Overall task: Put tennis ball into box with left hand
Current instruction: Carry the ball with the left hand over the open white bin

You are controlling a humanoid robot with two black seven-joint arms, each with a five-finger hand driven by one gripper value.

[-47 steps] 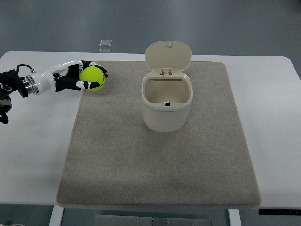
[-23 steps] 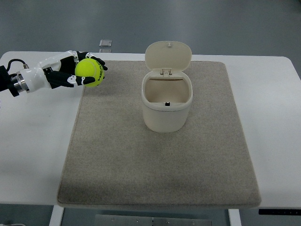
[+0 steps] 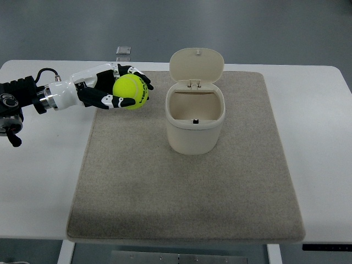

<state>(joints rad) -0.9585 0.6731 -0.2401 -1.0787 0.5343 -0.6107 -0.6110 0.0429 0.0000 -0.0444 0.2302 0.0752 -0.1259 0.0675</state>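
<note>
Tennis ball (image 3: pixel 130 92), yellow-green, is held off the surface in the left hand (image 3: pixel 107 91), whose arm enters from the left edge of the top view. The fingers (image 3: pixel 137 73) are curled round the ball and clamped on it: dark fingertips show over the ball's far side and at its right edge, and another finger with white joint pieces wraps its near side. The ball fills the space between them, with most of its top face exposed to the camera.

Beneath the fingers lies the left far corner of a grey-beige mat (image 3: pixel 187 187), which covers much of a white table (image 3: pixel 319 137). The near part of the mat, on the camera's side of the fingers, is bare.

To the right of the fingers, and apart from them, stands the box (image 3: pixel 195 129), a cream bin with rounded corners, upright near the middle of the mat's far half. Its hinged lid (image 3: pixel 197 65) is tipped up and back at the far side, leaving the mouth uncovered. The ball is beside the box's left rim, not over the opening; a strip of mat shows between them.

Beyond the fingers, past the table's far edge, a small grey square object (image 3: pixel 124 51) lies on the floor.
</note>
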